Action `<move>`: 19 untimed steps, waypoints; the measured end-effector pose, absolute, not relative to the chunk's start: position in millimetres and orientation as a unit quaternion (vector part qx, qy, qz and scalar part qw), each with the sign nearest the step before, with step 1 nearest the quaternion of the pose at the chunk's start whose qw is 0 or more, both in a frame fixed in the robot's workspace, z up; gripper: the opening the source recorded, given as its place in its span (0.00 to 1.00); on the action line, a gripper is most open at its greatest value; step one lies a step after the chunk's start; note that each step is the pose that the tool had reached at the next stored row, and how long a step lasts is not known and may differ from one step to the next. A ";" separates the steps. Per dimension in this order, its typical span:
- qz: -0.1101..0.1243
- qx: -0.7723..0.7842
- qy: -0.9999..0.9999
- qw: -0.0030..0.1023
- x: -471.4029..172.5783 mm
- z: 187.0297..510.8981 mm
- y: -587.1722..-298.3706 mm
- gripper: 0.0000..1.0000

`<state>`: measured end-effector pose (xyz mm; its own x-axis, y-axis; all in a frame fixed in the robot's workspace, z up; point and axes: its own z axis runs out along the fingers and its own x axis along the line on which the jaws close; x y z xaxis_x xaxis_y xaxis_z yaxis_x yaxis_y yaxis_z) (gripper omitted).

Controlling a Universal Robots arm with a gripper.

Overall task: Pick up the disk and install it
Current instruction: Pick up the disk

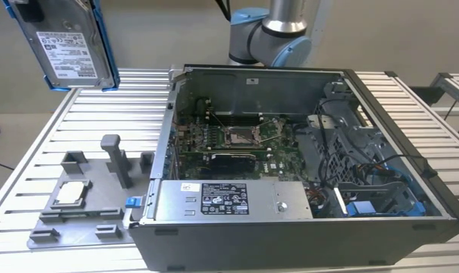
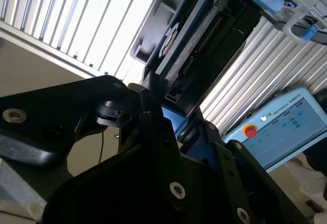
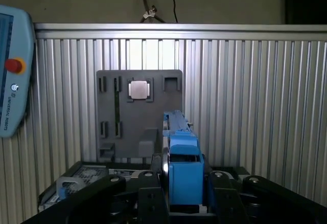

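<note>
While aloft, the disk (image 1: 70, 48) over slatted table (image 1: 100, 111), beige wall (image 1: 161, 28).

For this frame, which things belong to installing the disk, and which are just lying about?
Part of the job:
- the disk, gripped in the gripper and held above the table
- the open computer case

Just lying about:
- grey tray with its square chip
- silver labelled box inside the case
- control pendant
</note>
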<state>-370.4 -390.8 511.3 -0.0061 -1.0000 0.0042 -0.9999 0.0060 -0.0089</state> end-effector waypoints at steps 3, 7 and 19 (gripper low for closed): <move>-0.005 -0.705 0.709 0.002 -370.2 511.8 -390.8 0.00; -0.005 -0.705 0.710 0.001 -370.1 515.7 -390.8 0.00; -0.005 -0.704 0.710 0.002 -366.2 516.7 -390.8 0.00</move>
